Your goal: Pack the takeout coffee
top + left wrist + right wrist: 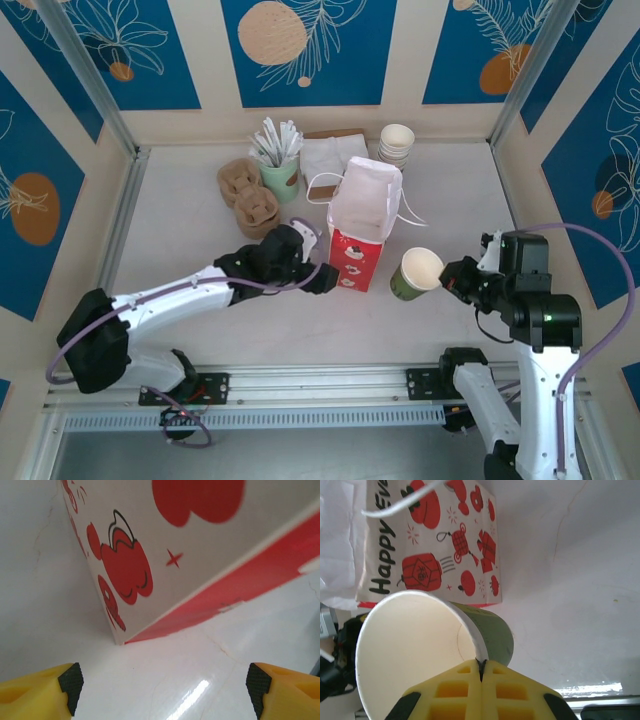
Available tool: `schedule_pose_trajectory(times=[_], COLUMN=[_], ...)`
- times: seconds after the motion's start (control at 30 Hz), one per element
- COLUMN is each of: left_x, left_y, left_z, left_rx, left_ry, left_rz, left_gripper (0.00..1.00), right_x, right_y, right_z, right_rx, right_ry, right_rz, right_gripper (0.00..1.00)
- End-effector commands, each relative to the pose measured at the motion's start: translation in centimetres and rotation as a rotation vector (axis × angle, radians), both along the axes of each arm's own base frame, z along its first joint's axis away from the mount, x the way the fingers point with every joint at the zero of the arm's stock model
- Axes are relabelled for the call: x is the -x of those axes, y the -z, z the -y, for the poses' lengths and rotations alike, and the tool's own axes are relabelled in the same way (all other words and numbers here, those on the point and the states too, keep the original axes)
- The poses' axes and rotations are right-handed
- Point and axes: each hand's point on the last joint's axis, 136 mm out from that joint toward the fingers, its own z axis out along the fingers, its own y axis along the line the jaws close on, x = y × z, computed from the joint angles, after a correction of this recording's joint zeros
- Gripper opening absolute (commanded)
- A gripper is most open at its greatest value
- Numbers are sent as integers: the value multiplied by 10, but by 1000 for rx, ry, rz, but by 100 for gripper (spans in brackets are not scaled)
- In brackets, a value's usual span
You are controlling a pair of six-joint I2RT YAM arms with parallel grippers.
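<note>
Olive-green paper with a pale inside: from the top camera the takeout coffee cup [418, 272] is just right of the red-and-white paper bag [365, 225], tilted a little, mouth up, and carried by the right gripper [455, 278]. The bag stands upright on the table [200, 330], its mouth open. The left gripper [325, 280] sits low by the bag's near left corner.

From the left wrist, the left gripper [162, 685] is spread wide with nothing between its black pads [71, 680]. The bag [200, 555] rises just ahead, not touched.

From the right wrist, the right gripper [481, 670] is closed tight on the rim wall of the cup [435, 645], one finger inside and one outside. The cup's mouth is open, with no lid on it, and it looks empty. The bag [435, 545] and its white string handle [400, 505] lie beyond.

A pinch on thin rim paper could crease it or let the cup swing. With the bag unheld, a knock from the cup could tip it, and the loose handle could snag the cup.
</note>
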Motion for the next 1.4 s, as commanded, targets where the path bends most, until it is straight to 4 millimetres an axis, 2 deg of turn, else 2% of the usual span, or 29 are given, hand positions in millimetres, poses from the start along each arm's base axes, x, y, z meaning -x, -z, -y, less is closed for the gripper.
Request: schedule_pose_trajectory(times=[0.0,0.27,0.53,0.67,0.9,1.03,1.13,1.27,1.37], left_x=[-13,-31,-47,-53,-50,-49,-45,-38,-31], left_y=[-4,5,13,17,10,0,-20,-41,-48], left_z=[12,21,32,33,24,14,8,-16,-41], left_rx=[55,46,16,2,-11,-11,1,-28,-44], left_ry=[-50,-106,-144,-165,-184,-199,-188,-217,-250], left_rz=[28,30,21,19,20,28,57,92,90], left_gripper=[85,82,81,79,79,80,82,85,87], right_x=[5,13,9,6,0,-5,-9,-16,-22], right_y=[0,19,43,54,64,62,61,67,71], right_z=[-14,-31,-40,-50,-73,-100,-126,-148,-158], right_rx=[-61,-132,-97,-73,33,92,119,172,191], right_ry=[-57,-114,-145,-179,-250,-300,-336,-346,-344], right_rz=[32,68,32,19,54,123,186,208,218], right_gripper=[0,0,0,0,0,0,0,0,0])
